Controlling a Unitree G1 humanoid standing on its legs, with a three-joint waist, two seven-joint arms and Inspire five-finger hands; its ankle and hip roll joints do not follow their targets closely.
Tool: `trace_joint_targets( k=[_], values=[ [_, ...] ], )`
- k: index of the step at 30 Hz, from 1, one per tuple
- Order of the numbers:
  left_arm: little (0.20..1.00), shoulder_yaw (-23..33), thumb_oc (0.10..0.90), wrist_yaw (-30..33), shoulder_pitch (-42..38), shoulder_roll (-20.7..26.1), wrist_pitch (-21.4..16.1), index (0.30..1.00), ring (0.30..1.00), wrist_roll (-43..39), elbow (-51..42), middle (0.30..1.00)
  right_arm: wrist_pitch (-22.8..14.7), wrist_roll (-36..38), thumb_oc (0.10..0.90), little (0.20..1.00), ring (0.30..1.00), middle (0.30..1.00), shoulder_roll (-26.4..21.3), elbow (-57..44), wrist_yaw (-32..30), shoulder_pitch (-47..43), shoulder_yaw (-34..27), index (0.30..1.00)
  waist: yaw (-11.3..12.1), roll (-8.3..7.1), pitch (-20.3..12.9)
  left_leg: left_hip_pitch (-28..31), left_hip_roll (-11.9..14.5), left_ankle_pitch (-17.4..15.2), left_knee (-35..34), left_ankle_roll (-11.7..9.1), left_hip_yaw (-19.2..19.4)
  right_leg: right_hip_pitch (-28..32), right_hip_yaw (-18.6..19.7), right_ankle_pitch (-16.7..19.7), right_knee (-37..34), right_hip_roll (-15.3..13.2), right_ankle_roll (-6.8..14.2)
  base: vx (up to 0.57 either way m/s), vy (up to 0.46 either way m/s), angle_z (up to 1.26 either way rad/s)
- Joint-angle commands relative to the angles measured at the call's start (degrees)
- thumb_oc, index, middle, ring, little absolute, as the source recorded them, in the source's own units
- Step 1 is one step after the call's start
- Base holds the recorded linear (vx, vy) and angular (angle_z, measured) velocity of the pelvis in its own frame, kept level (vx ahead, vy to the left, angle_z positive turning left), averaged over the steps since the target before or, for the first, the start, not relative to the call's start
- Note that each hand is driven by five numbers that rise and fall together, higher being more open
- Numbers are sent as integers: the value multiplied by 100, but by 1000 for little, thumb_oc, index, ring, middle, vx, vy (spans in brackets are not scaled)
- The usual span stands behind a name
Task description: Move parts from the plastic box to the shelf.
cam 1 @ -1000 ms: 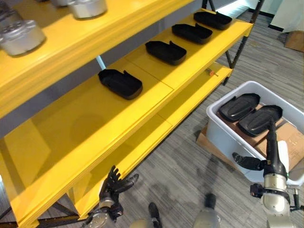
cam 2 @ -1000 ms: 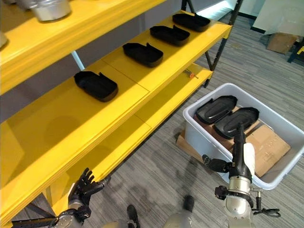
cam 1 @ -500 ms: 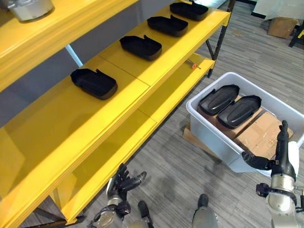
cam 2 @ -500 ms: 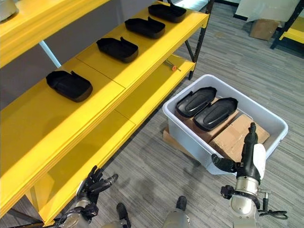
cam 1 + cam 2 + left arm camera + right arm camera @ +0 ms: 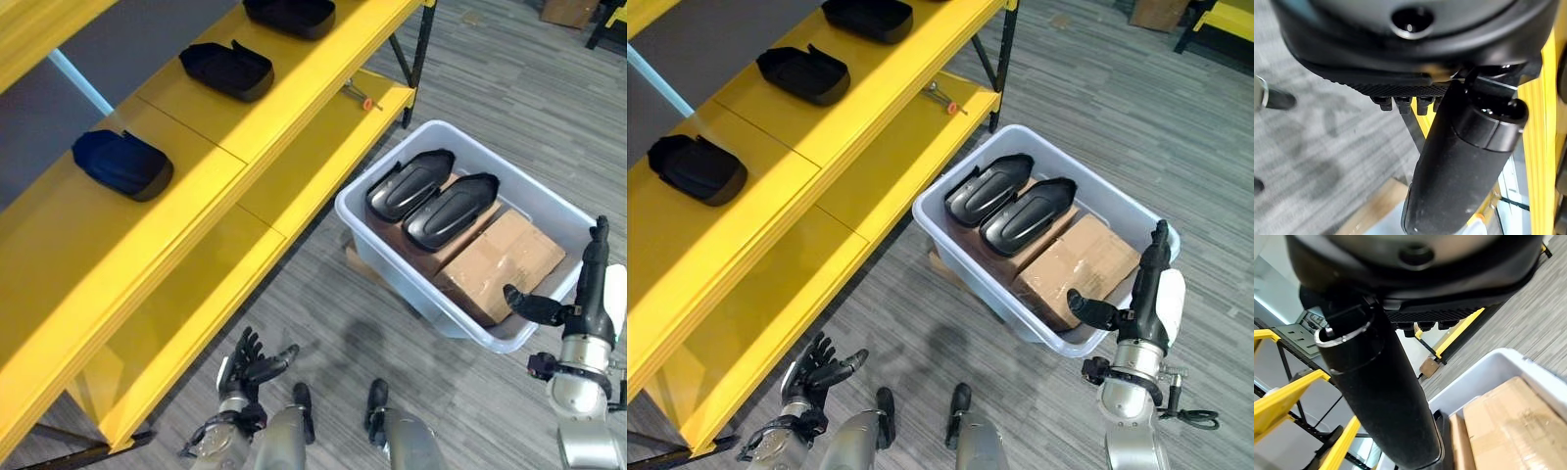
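Bright yellow shelf [image 5: 206,186] at upper left; glossy black parts [image 5: 431,198] in a pale grey-white plastic box [image 5: 358,206]; grey striped floor [image 5: 509,88].

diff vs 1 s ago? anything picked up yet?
Nothing picked up. The view swung toward the plastic box; that is the camera, not the things. The right hand, open, was over the parts in the box and now sits at its near rim. The left hand stays low, open. Shelf parts are unchanged.

Two glossy black moulded parts [image 5: 431,199] lie on matt brown cardboard [image 5: 500,259] inside a smooth pale-grey plastic box [image 5: 358,211]. The shelf [image 5: 294,88] is yellow painted, faintly sheened. The floor [image 5: 509,78] is grey wood-grain plank.
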Motion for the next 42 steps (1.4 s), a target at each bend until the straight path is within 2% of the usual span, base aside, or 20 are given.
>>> trace_joint_targets(
  k=[1,2,3,4,8,9,10,14,17,18,19,20,21,22,24,25,35,37,41,42],
  values=[
    [1000,260,900,151,144,179,-477,1000,1000,-103,-661,1000,-544,-113,900,1000,1000,1000,-613,-536,-293,-784,175,1000,647,-70,106,-21,521,481,-1494,192,-845,465,588,202,-692,-373,941,276,226,-122],
    [1000,304,900,183,183,160,-478,1000,1000,-121,-652,1000,-518,-109,900,1000,1000,1000,-712,-386,-266,-1097,406,1000,808,7,101,-2,653,816,-2101,6,-1396,476,924,135,-657,-267,983,503,528,-164],
    [1000,364,900,166,240,65,-510,1000,1000,-197,-614,1000,-522,-60,900,1000,1000,1000,-702,-423,-97,-1207,615,1000,860,50,87,316,656,650,-2242,-48,-1277,590,1318,28,-620,-222,1018,464,593,-155],
    [1000,298,900,144,171,90,-544,1000,1000,-202,-646,1000,-521,-96,900,1000,1000,1000,-696,-492,-7,-1221,675,1000,857,54,102,409,573,523,-2204,-33,-985,589,1445,116,-659,-271,1040,320,547,-151],
    [1000,164,900,141,-50,312,-611,1000,1000,-126,-740,1000,-476,-177,900,1000,1000,1000,-703,-542,31,-1233,648,1000,756,-11,235,287,282,201,-1884,133,-505,516,1539,303,-796,-621,1232,60,257,-177],
    [1000,164,900,142,-56,315,-613,1000,1000,-126,-737,1000,-473,-178,900,1000,1000,1000,-699,-545,33,-1236,646,1000,768,-24,234,274,270,184,-1858,143,-488,509,1555,309,-803,-634,1241,26,241,-37],
    [1000,138,900,190,-115,376,-627,1000,1000,-126,-782,1000,-429,-220,900,1000,1000,1000,-678,-572,11,-1218,606,1000,721,-42,279,195,186,86,-1753,190,-285,427,1576,422,-879,-773,1319,31,200,-60],
    [1000,124,900,301,-209,466,-640,1000,1000,-108,-782,1000,-379,-315,900,1000,1000,1000,-625,-583,-56,-1266,614,1000,644,-99,349,29,9,-89,-1648,335,-12,209,1607,763,-1093,-1018,1499,32,196,-37],
    [1000,146,900,349,-254,479,-644,1000,1000,-125,-762,1000,-337,-365,900,1000,1000,1000,-615,-566,-40,-1353,680,1000,626,-145,411,-42,-54,-162,-1635,431,158,55,1534,983,-1167,-1105,1581,19,137,-21],
    [1000,155,900,358,-254,480,-650,1000,1000,-129,-757,1000,-328,-389,900,1000,1000,1000,-611,-552,-43,-1413,731,1000,663,-158,434,-69,-46,-171,-1633,453,243,23,1385,1048,-1176,-1146,1604,3,61,-19],
    [1000,177,900,370,-232,483,-661,1000,1000,-146,-773,1000,-333,-413,900,1000,1000,1000,-621,-539,-43,-1484,796,1000,730,-174,473,-55,-24,-223,-1629,463,342,35,1138,1135,-1161,-1216,1613,-10,58,-17],
    [1000,199,900,384,-228,480,-660,1000,1000,-185,-774,1000,-335,-418,900,1000,1000,1000,-634,-494,-43,-1590,889,1000,838,-194,503,-75,30,-266,-1608,452,460,61,734,1198,-1162,-1323,1608,-14,24,-20],
    [1000,203,900,384,-233,480,-660,1000,1000,-186,-774,1000,-337,-418,900,1000,1000,1000,-634,-488,-45,-1600,891,1000,831,-198,500,-92,23,-245,-1612,457,457,51,731,1220,-1175,-1327,1607,-23,-47,-47],
    [1000,228,900,365,-242,498,-657,1000,1000,-225,-772,1000,-307,-488,900,1000,1000,1000,-684,-442,22,-1766,1064,1000,911,-302,569,-136,83,-278,-1519,412,639,43,377,1571,-1276,-1471,1654,-10,-45,-53],
    [1000,232,900,364,-242,500,-657,1000,1000,-226,-772,1000,-308,-489,900,1000,1000,1000,-681,-439,21,-1770,1067,1000,911,-306,571,-138,82,-284,-1510,413,642,51,377,1582,-1291,-1471,1656,8,-47,-30],
    [1000,235,900,377,-281,507,-667,1000,1000,-235,-760,1000,-305,-511,900,1000,1000,1000,-752,-434,81,-1862,1145,1000,883,-331,646,-194,110,-253,-1443,408,600,-58,525,1640,-1206,-1430,1657,37,-64,-10],
    [1000,170,900,381,-333,506,-682,1000,1000,-224,-740,1000,-318,-484,900,1000,1000,1000,-872,-429,140,-2062,1286,1000,851,-351,700,-325,184,-156,-1479,349,510,-163,443,1572,-1238,-1393,1596,16,-29,-2],
    [1000,42,900,331,-379,577,-654,1000,1000,-227,-744,1000,-263,-480,900,1000,1000,1000,-1074,-255,171,-2522,1544,1000,861,-338,781,-393,242,-109,-1498,299,469,-208,419,1510,-1293,-1349,1575,27,-64,3],
    [1000,-20,900,301,-403,601,-635,1000,1000,-220,-766,1000,-224,-572,900,1000,1000,1000,-1186,-173,181,-2809,1715,1000,879,-327,812,-438,272,-114,-1506,281,443,-227,424,1475,-1299,-1323,1569,17,-39,4],
    [1000,-102,900,278,-455,644,-619,1000,1000,-211,-786,1000,-175,-624,900,1000,1000,1000,-1359,-60,201,-3227,1927,1000,900,-334,838,-513,272,-65,-1538,276,423,-290,444,1488,-1327,-1315,1561,36,-62,5]
  ],
)
